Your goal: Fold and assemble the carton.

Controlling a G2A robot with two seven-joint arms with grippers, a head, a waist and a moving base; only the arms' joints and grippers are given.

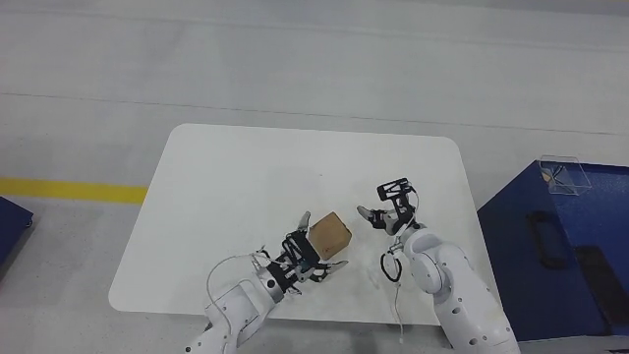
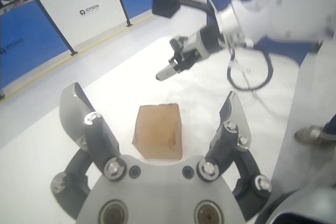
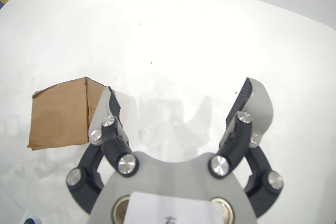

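A small brown carton (image 1: pixel 331 233), folded into a closed box shape, stands near the middle of the white table (image 1: pixel 295 167). My left gripper (image 1: pixel 319 244) is open right behind it, its fingers higher than the box without touching. The left wrist view has the carton (image 2: pixel 157 130) between the spread fingers of my left gripper (image 2: pixel 154 97). My right gripper (image 1: pixel 378 218) hovers a short way to the carton's right, open and holding nothing. In the right wrist view the carton (image 3: pixel 59 114) sits just outside one finger of the right gripper (image 3: pixel 179 89).
A dark blue cabinet (image 1: pixel 560 246) with a clear bin (image 1: pixel 563 174) on top stands right of the table. Most of the tabletop behind the carton is bare. Blue and white barrier panels (image 2: pixel 86 7) line the floor beyond the table.
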